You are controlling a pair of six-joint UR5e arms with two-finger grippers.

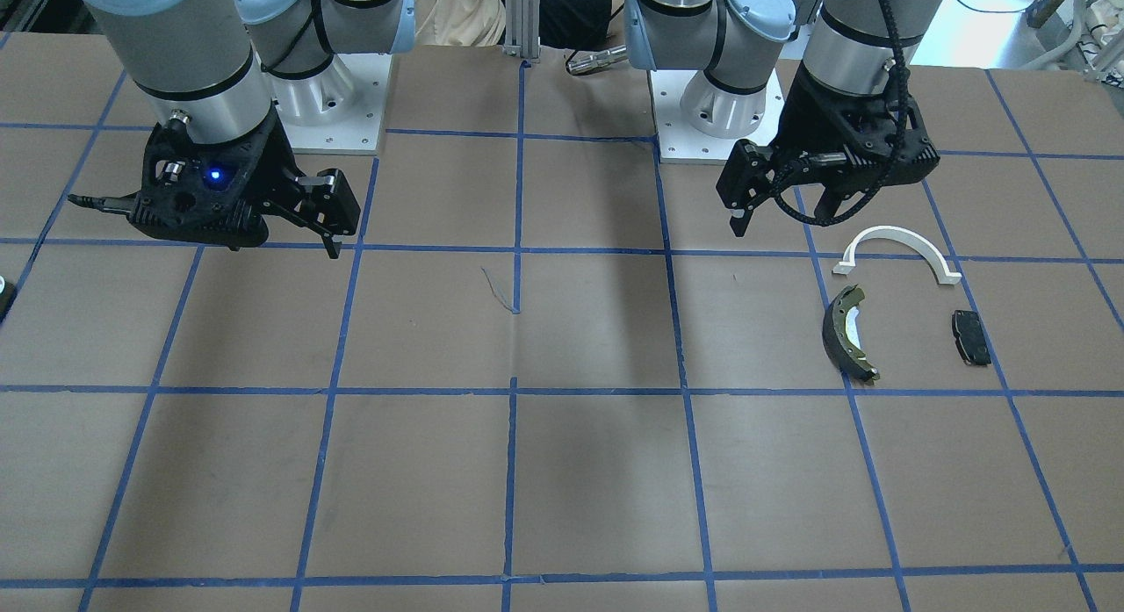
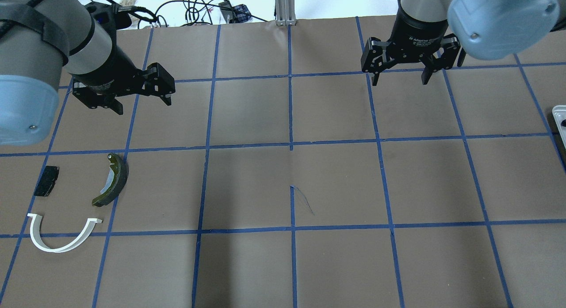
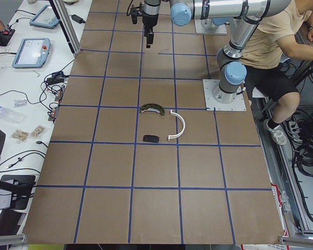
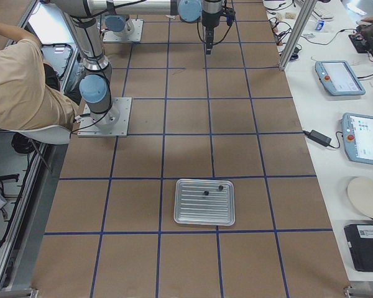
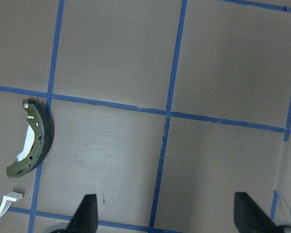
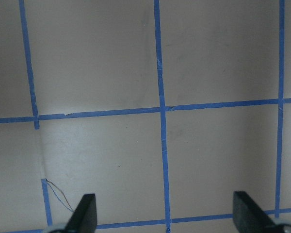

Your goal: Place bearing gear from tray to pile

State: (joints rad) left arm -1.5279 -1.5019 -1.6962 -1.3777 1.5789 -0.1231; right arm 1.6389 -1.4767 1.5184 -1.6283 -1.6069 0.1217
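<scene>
The pile lies on the robot's left side: a white half-ring arch [image 2: 62,235], a dark brake shoe with a yellowish rim [image 2: 112,180] and a small black pad [image 2: 46,180]. My left gripper [image 2: 143,105] hangs open and empty above the table, beyond the brake shoe [image 5: 31,141]. My right gripper [image 2: 400,80] is open and empty over bare table. The metal tray [image 4: 202,214] lies at the table's end on the robot's right and holds two small dark parts [image 4: 206,193], too small to tell apart. Only the tray's rim [image 2: 559,118] shows in the overhead view.
The brown table [image 2: 292,264] is marked with a grid of blue tape. A person [image 3: 271,47] sits behind the robot's bases. Tablets [image 4: 363,136], a plate and cables lie on a white side bench past the table's far edge.
</scene>
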